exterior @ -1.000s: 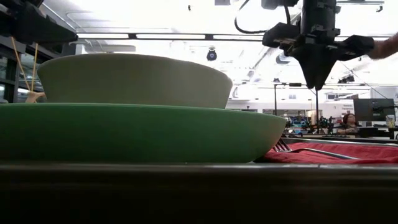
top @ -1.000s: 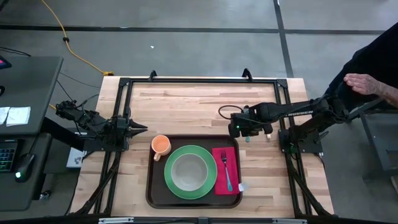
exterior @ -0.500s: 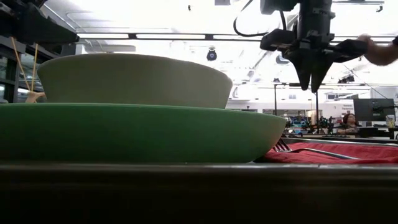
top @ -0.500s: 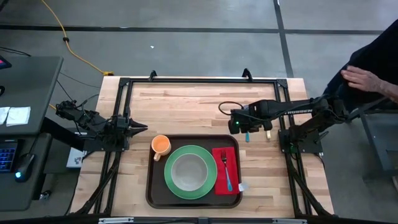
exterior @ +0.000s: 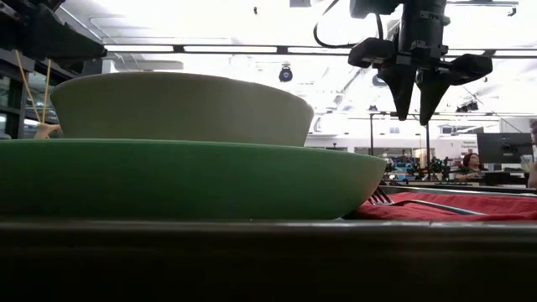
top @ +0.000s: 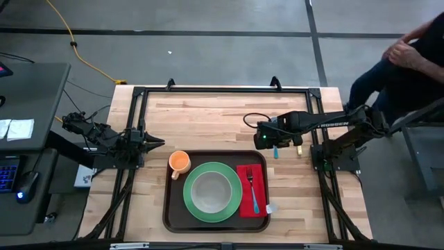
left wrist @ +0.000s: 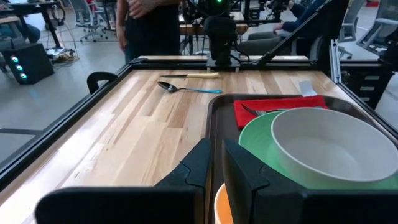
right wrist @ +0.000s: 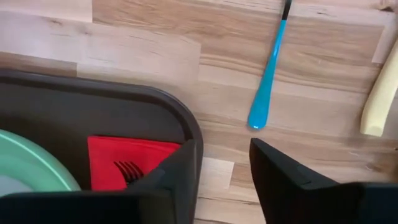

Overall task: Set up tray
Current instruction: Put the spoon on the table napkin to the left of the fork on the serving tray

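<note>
The dark brown tray [top: 170, 208] lies at the table's near middle. On it rest a green plate [top: 236, 205] with a pale bowl [top: 208, 191], an orange cup [top: 179, 162], and a red napkin [top: 246, 201] with a fork [top: 253, 189] on top. My right gripper [exterior: 414, 105] hangs open and points down above the table, by the tray's far right corner [right wrist: 186, 124], with nothing between its fingers. My left gripper [left wrist: 216, 163] waits level at the table's left edge, with a narrow gap between its fingers.
A blue-handled spoon [right wrist: 267, 74] and a pale yellow-handled knife [right wrist: 379, 102] lie on the bare wood just beyond the tray's far right corner. A person stands past the table's far right. Open tabletop stretches along the far side.
My right gripper has opened, from fingertips together to a clear gap, while staying over the same spot. The person's hand at the far right has drawn back from the table.
</note>
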